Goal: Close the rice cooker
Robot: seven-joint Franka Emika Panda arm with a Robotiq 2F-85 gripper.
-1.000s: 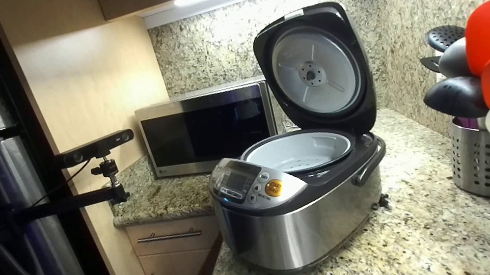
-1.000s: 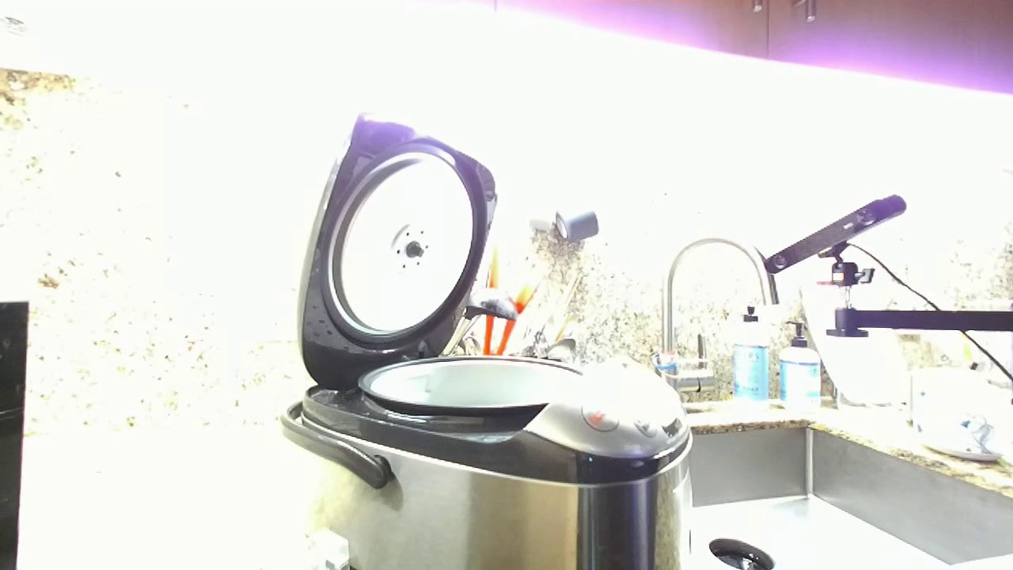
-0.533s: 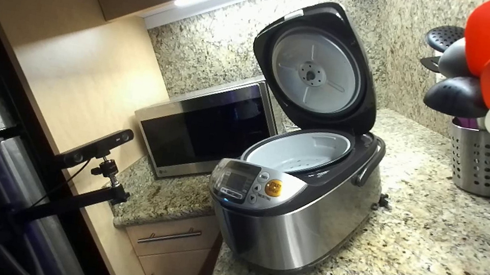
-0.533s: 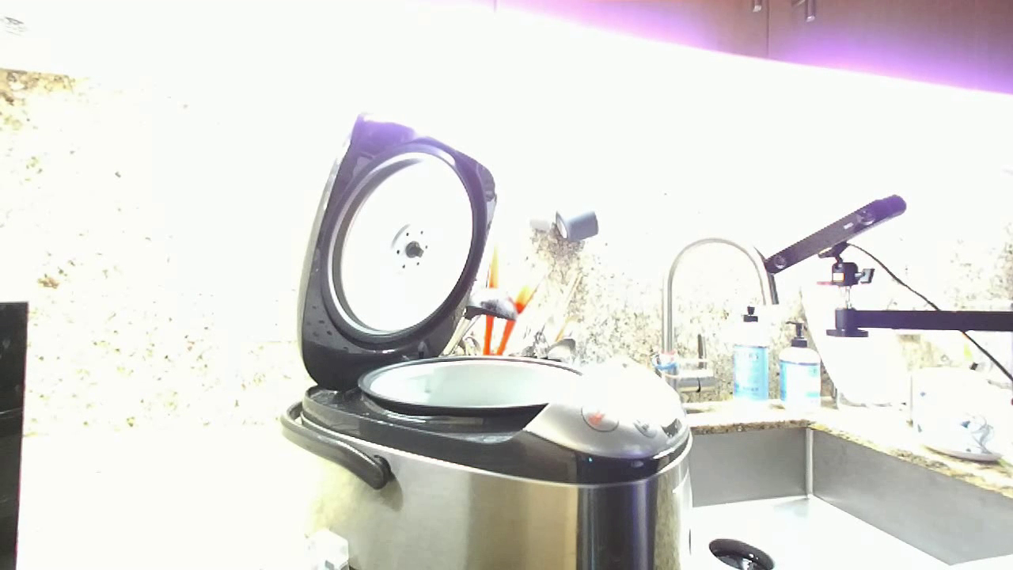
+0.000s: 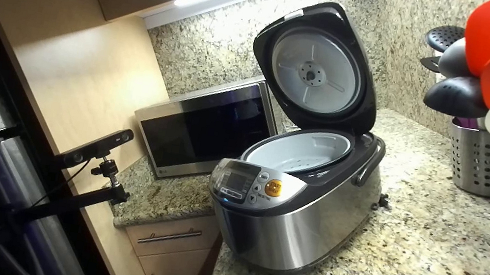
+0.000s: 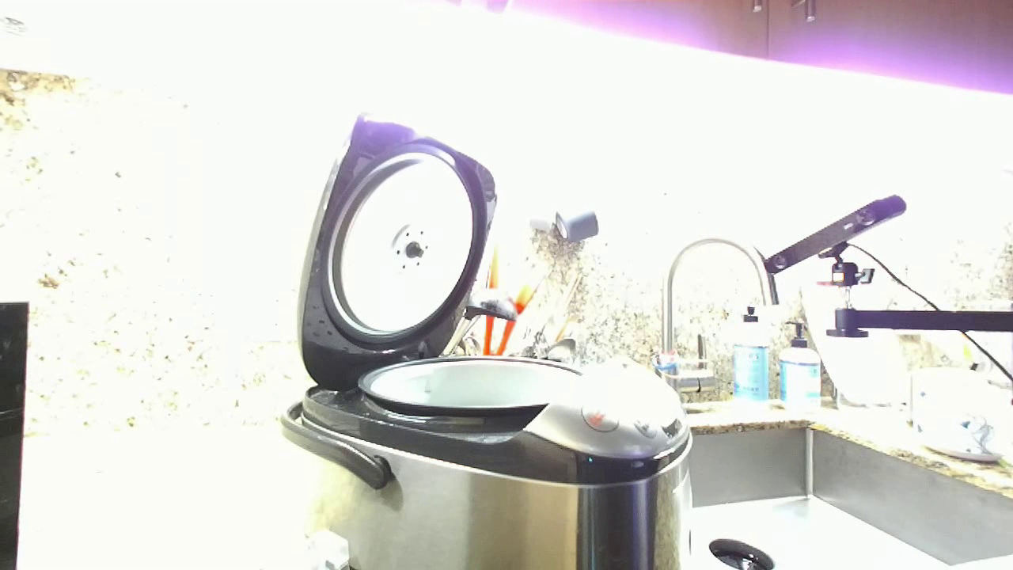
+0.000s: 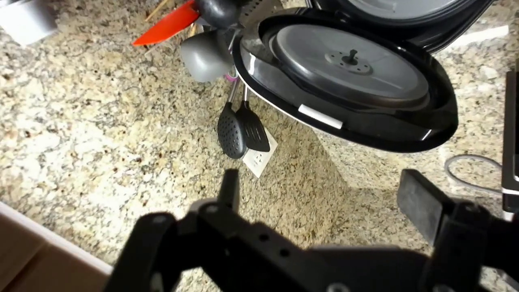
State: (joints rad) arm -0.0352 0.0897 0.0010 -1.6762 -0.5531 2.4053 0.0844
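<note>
rice cooker (image 5: pixel 305 222): sits on the stone counter (image 5: pixel 438 229), its bowl (image 5: pixel 302 149) uncovered.
lid (image 5: pixel 318 70): raised on its hinge, inner face showing in both exterior views.
gripper (image 7: pixel 322 174): fingers well apart, nothing held; in the wrist view the lid's front edge lies ahead of them, seemingly untouched.
step at the lid: the approach, by my judgement; closing not yet begun.
next push: likely calls for getting behind the raised lid, swinging it forward and down over the bowl, then pressing its front edge until it catches.
kitchen utensils (image 7: pixel 204 56): beside the lid in the wrist view, so a reach behind it should probably keep clear.
</note>
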